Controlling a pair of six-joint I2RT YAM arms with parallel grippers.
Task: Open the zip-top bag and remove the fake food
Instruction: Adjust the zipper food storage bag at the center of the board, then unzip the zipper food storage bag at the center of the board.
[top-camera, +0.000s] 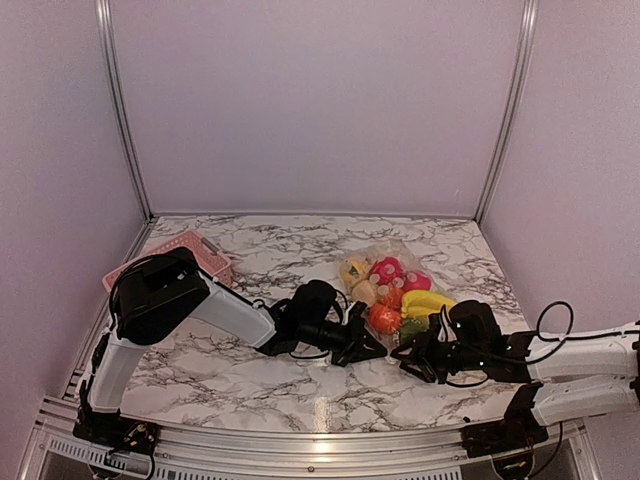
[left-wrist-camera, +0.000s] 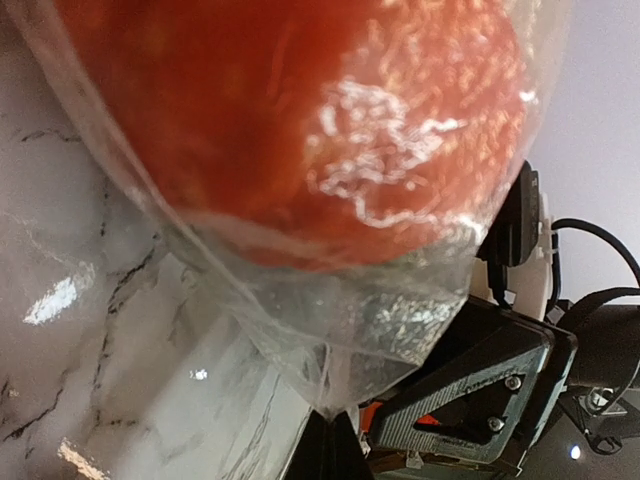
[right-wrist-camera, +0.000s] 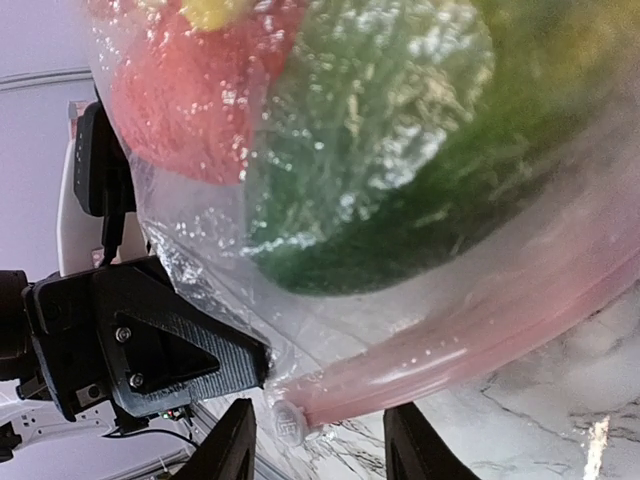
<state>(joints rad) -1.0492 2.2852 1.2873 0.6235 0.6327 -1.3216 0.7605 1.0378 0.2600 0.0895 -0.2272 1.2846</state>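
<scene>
The clear zip-top bag (top-camera: 398, 250) lies right of centre on the marble table, with the fake food (top-camera: 388, 270) inside it: pink, yellow, orange and green pieces. My left gripper (top-camera: 372, 347) is at the bag's near edge. In the left wrist view this gripper (left-wrist-camera: 330, 425) is shut on a pinched corner of the bag (left-wrist-camera: 330, 330), just under an orange-red fruit (left-wrist-camera: 300, 110). My right gripper (right-wrist-camera: 320, 445) is open. Its fingers stand either side of the pink zip strip (right-wrist-camera: 450, 350) and its white slider (right-wrist-camera: 290, 422), below a green piece (right-wrist-camera: 380, 150).
A pink slatted basket (top-camera: 180, 250) sits at the back left of the marble table (top-camera: 260, 380). The two grippers are close together at the bag's near edge. Pale lilac walls close in the back and both sides.
</scene>
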